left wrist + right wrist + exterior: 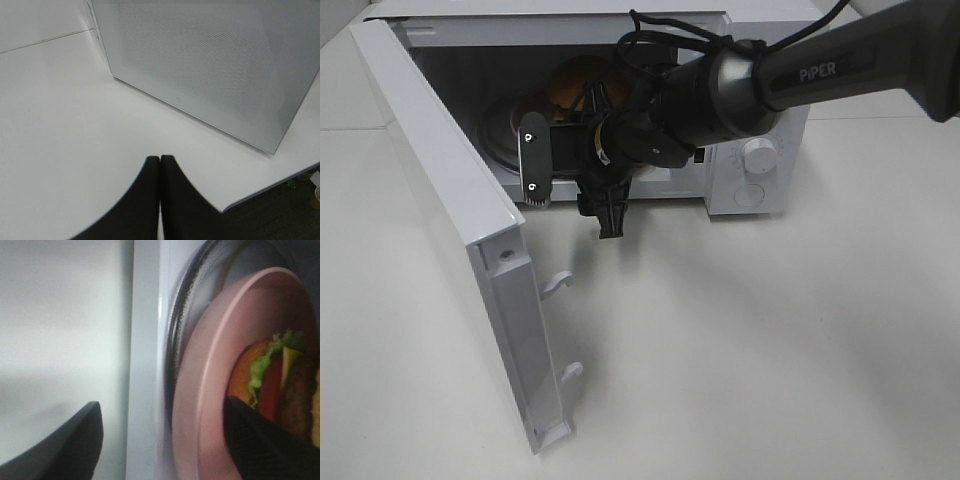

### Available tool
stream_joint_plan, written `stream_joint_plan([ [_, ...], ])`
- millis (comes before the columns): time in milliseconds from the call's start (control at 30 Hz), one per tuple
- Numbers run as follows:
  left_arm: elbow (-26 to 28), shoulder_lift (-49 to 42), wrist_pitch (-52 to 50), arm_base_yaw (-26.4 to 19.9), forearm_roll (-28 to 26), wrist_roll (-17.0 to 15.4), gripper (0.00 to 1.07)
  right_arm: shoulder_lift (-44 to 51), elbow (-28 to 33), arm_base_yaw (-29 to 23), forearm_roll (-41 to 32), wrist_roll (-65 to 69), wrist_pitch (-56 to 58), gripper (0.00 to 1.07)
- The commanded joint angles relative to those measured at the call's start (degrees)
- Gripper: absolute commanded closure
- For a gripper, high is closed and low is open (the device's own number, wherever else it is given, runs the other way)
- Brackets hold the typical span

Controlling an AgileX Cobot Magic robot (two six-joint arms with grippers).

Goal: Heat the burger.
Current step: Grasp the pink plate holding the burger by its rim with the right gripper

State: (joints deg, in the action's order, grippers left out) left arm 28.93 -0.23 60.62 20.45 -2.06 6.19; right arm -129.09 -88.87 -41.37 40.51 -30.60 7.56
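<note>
The burger [275,380] lies on a pink plate [210,370] inside the open white microwave [770,125]. Its bun, lettuce, tomato and cheese show in the right wrist view. In the high view only its golden bun [575,85] shows behind the arm, with the plate [512,115] to its left. My right gripper [572,190] is at the microwave's opening, open, fingers wide apart. In the right wrist view [161,405] the plate's rim lies between the fingers without being clamped. My left gripper [160,167] is shut and empty, low over the table beside the door.
The microwave door [450,200] stands swung out to the left, with two latch hooks [560,283] on its edge; its meshed outer face [210,60] shows in the upper right of the left wrist view. The control knobs [758,155] are right of the cavity. The table's edge [270,187] runs near the left gripper.
</note>
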Motion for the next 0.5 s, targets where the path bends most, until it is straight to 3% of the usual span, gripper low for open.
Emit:
stream_joint_plan([
  [33,-0.11,-1.2,-0.92,-0.34,-0.23,-0.17,1.06,-0.97,-0.46,0.11,0.52,0.57,-0.46,0.4],
  [500,-0.11,-1.15,-0.92,-0.34,-0.23,-0.17,1.06,-3.27,-1.03,0.74,0.52,0.57,-1.55,0.43],
])
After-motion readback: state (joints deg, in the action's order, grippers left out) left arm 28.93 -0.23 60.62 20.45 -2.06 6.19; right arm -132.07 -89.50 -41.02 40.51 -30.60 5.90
